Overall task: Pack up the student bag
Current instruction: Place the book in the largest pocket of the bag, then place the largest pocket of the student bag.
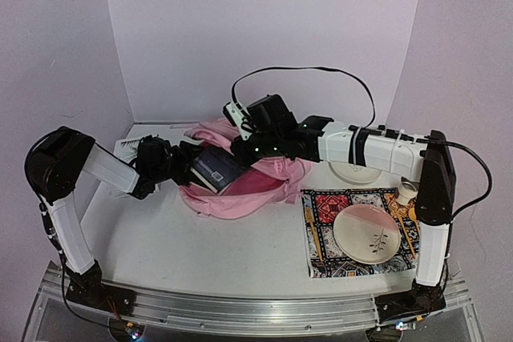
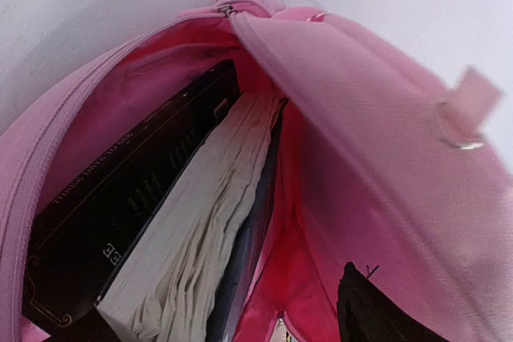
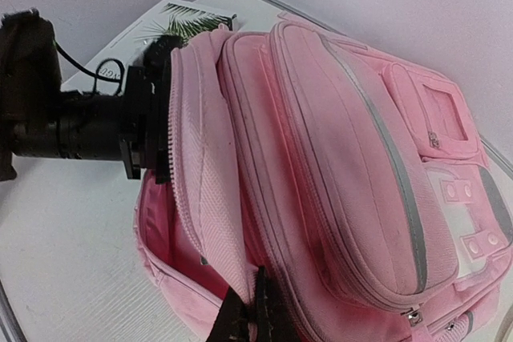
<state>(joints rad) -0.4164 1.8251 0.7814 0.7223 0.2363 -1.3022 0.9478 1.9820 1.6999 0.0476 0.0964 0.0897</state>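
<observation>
Currently: student bag (image 1: 240, 198) lies on the table (image 1: 200, 238) between the arms, book (image 2: 152, 222) partway inside. The right gripper (image 3: 252, 314) is clamped on its mouth edge. The left gripper (image 1: 186, 167) sits at the opening (jaw spread unreadable). Risk: fabric slips from the clamp, the mouth sags and the book jams or tips out.

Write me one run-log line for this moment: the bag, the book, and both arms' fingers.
student bag: main zip open | book: inside bag | left fingers: open, at bag mouth | right fingers: shut on bag edge
</observation>
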